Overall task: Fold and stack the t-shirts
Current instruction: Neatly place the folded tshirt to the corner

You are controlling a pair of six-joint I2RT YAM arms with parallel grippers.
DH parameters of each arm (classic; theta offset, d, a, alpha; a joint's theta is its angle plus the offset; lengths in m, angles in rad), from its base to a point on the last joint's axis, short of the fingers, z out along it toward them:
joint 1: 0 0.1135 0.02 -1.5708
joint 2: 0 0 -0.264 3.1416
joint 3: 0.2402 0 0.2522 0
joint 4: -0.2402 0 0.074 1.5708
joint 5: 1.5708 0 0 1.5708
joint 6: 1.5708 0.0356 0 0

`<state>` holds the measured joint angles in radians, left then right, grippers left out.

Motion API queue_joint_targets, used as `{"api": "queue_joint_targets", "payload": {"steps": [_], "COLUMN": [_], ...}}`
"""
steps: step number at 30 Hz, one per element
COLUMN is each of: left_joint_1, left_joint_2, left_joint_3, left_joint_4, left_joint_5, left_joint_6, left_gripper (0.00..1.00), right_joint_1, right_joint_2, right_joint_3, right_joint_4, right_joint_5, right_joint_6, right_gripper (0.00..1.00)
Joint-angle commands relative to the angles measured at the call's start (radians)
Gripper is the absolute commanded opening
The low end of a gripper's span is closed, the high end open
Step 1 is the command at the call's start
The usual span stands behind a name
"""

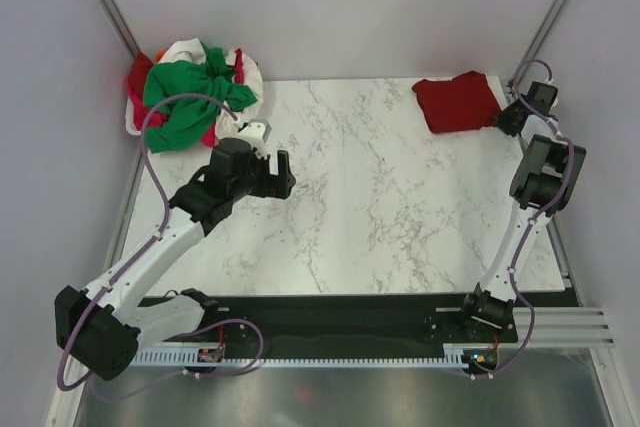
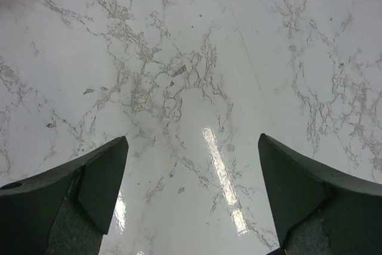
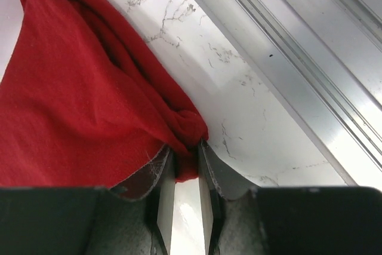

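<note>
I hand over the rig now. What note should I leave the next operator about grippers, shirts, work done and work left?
Left gripper: open, empty, over the bare table.
Right gripper: far right corner, jaws narrow, a fold of the dark red t-shirt between them; firmness of grip unclear.
Green t-shirt, white t-shirt, pinkish-red t-shirt: crumpled together, far left corner.
Done: dark red one looks folded.
Left: fold the other three, stack them.
</note>
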<state>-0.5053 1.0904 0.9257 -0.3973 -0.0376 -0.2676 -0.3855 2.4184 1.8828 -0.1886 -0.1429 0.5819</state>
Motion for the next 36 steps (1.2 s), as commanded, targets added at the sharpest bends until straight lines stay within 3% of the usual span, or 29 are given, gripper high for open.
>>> {"api": "queue_joint_targets", "payload": {"steps": [1, 6, 11, 18, 21, 23, 25, 28, 36], "left_joint_1": [0.002, 0.002, 0.002, 0.002, 0.002, 0.002, 0.002, 0.002, 0.002], "left_joint_2": [0.008, -0.003, -0.009, -0.017, -0.020, -0.020, -0.018, -0.015, -0.027], "left_joint_3": [0.015, 0.013, 0.013, 0.013, 0.013, 0.013, 0.013, 0.012, 0.012], "left_joint_4": [0.012, 0.011, 0.012, 0.012, 0.012, 0.011, 0.012, 0.011, 0.011], "left_joint_5": [0.031, 0.033, 0.031, 0.033, 0.033, 0.031, 0.033, 0.031, 0.018], "left_joint_6": [0.002, 0.001, 0.001, 0.001, 0.002, 0.002, 0.002, 0.002, 0.004], "left_gripper": [0.97, 0.97, 0.97, 0.97, 0.97, 0.97, 0.97, 0.97, 0.97], "right_joint_1": [-0.003, -0.004, -0.019, -0.041, -0.039, -0.033, -0.023, -0.006, 0.118], "right_joint_2": [0.001, -0.129, -0.235, -0.260, -0.275, -0.301, -0.344, -0.421, -0.729], "right_joint_3": [-0.066, -0.212, -0.310, -0.349, -0.358, -0.361, -0.363, -0.373, -0.453], "right_joint_4": [-0.031, -0.043, -0.055, -0.071, -0.074, -0.075, -0.081, -0.094, -0.103], "right_joint_5": [0.029, 0.193, 0.353, 0.387, 0.370, 0.355, 0.358, 0.374, 0.333], "right_joint_6": [-0.022, -0.022, -0.019, -0.008, -0.005, -0.016, -0.027, -0.043, -0.071], "right_gripper": [0.29, 0.40, 0.38, 0.36, 0.45, 0.65, 0.77, 0.85, 0.88]}}
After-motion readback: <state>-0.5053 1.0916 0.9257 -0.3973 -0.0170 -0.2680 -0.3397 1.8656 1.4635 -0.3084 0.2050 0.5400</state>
